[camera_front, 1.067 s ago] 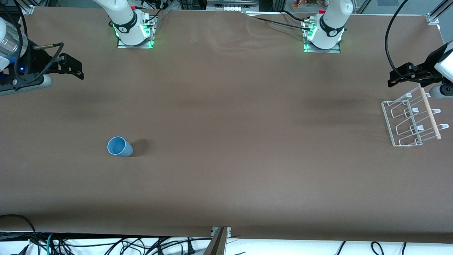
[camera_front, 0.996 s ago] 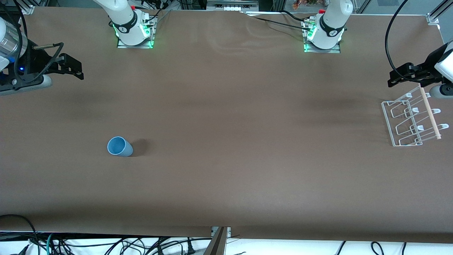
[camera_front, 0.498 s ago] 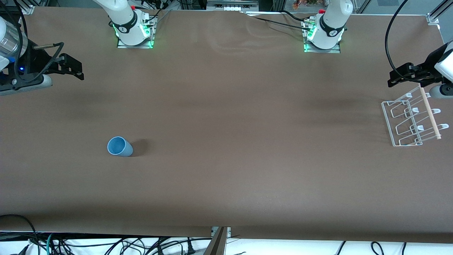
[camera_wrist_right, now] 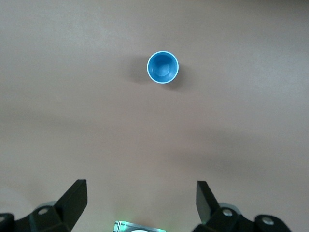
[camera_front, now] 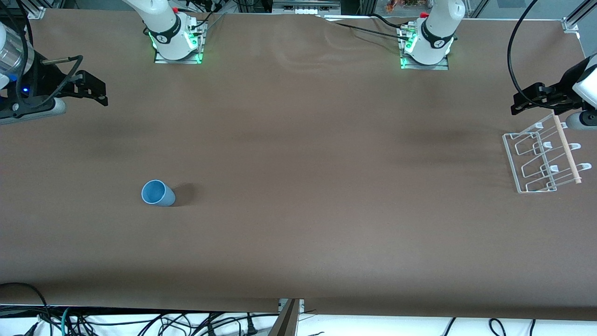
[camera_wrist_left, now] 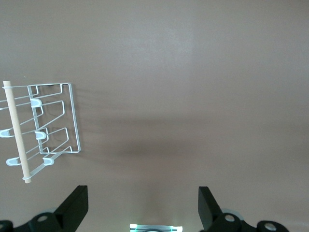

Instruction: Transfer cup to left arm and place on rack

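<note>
Front view, both arms raised at table ends, right gripper (camera_front: 95, 88) and left gripper (camera_front: 524, 103) jaws spread.

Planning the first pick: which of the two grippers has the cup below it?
The right gripper: the blue cup shows in its wrist view. The left gripper sees only the rack.

Both arms (camera_front: 163, 23) were bulky white castings with black joint bands, and green lights glowed at their bases (camera_front: 177, 55). Black cables (camera_front: 515, 51) looped to the wrists, and one wrist showed a silver cuff (camera_front: 9, 51) with a small blue light. The grippers (camera_wrist_left: 143, 212) had matte black, wedge-shaped fingers (camera_wrist_left: 77, 205) with round screw holes.
</note>
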You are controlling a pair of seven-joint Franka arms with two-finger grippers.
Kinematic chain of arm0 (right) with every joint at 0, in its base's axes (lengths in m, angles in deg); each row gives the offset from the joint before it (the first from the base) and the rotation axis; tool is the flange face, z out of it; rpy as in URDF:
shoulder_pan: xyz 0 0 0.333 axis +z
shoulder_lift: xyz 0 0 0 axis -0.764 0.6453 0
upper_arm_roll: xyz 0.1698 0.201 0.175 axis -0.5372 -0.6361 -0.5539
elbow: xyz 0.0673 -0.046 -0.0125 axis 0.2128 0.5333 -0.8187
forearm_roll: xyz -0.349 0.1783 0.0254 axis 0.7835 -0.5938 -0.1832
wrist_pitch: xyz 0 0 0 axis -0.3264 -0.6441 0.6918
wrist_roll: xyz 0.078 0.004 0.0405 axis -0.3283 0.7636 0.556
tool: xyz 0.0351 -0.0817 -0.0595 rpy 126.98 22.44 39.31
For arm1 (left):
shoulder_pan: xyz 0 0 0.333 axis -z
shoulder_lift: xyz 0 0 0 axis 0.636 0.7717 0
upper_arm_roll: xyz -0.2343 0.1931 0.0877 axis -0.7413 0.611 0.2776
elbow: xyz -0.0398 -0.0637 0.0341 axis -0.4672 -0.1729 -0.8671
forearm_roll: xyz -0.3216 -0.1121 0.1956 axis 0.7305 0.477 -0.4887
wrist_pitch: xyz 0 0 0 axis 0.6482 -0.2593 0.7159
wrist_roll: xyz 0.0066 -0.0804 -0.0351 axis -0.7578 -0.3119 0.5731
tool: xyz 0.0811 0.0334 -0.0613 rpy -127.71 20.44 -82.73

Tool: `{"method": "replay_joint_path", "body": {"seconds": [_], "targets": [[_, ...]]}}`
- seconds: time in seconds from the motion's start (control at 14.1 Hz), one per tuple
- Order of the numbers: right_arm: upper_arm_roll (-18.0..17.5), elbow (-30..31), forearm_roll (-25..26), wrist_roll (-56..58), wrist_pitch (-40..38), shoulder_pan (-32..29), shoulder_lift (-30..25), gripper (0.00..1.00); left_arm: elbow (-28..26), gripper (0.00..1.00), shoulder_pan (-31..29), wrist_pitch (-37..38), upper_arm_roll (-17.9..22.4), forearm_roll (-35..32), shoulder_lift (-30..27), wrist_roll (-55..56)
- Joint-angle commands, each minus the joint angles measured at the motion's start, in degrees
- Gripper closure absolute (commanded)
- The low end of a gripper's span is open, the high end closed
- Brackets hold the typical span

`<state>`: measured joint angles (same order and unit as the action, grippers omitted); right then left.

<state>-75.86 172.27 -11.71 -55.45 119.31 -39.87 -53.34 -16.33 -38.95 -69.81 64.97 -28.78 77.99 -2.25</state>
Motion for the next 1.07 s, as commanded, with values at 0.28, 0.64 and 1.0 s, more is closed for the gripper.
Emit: {"method": "replay_joint_path", "body": {"seconds": [0.28, 0.64, 1.0], "targets": [[-1.0, -0.3, -0.2, 0.0, -0.6, -1.0, -0.4, 0.0, 1.5, 0.0, 0.2, 0.7, -0.2, -1.0, 0.7, 0.1], [-1.3, -0.3, -0.4, 0.9, -0.8, -0.6, 0.0, 0.0, 1.5, 0.0, 0.2, 0.7, -0.1, -0.9, 0.7, 0.1], [-1.2, -0.3, -0.2, 0.8, -1.0, -0.5, -0.6, 0.0, 1.5, 0.0, 0.2, 0.7, -0.1, -1.0, 0.7, 0.0]]}}
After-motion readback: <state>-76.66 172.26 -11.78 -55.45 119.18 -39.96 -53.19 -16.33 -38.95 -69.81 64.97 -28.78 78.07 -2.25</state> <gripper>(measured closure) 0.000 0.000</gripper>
